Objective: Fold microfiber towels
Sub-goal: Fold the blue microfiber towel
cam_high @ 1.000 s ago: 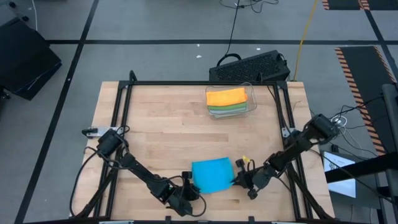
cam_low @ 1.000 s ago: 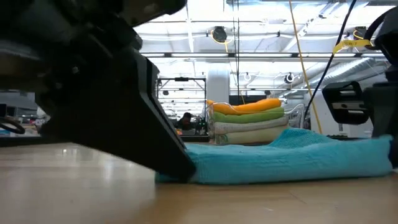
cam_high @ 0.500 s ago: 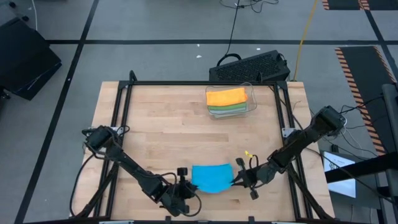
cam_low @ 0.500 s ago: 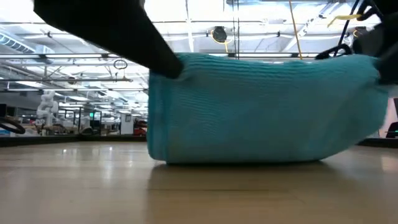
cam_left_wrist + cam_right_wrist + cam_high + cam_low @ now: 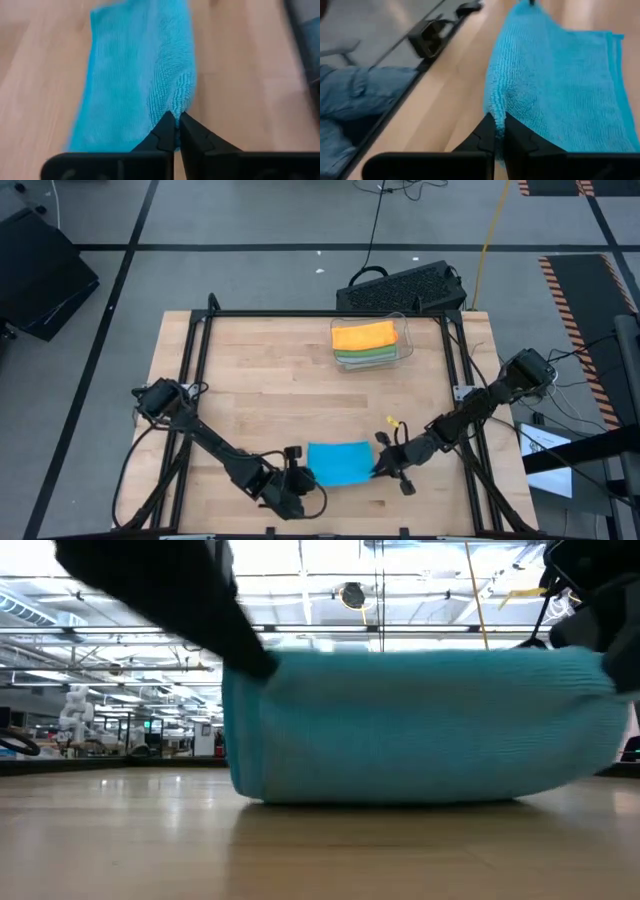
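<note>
A blue microfiber towel (image 5: pixel 339 463) lies near the table's near edge, between my two grippers. In the low view the towel (image 5: pixel 420 730) stands up like a curtain, its lower part on the table. My left gripper (image 5: pixel 300 474) is shut on the towel's left side. My right gripper (image 5: pixel 381 465) is shut on its right side. Folded towels, an orange one (image 5: pixel 363 335) on top of green ones, are stacked in a clear bin (image 5: pixel 404 340) at the far side. My left gripper pinches the towel's raised edge at its left corner (image 5: pixel 174 107) between its two fingertips, coming from the table's left. The held edge is lifted and the towel's lower part (image 5: pixel 300 790) rests on the table. My right gripper pinches the towel's raised edge at its right corner (image 5: pixel 496 111) between its two fingertips, coming from the table's right. The edge (image 5: pixel 430 655) runs fairly straight between the two grippers, and the rest of the towel hangs down to the table.
A black metal frame (image 5: pixel 200 380) runs round the table top. A black case (image 5: pixel 400 288) stands behind the bin. Bare wood (image 5: pixel 270 390) lies between the blue towel and the bin.
Both grippers have risen with the towel's near edge. The towel lay flat a second ago. Now its near edge is lifted, and the rest has stayed on the table.
</note>
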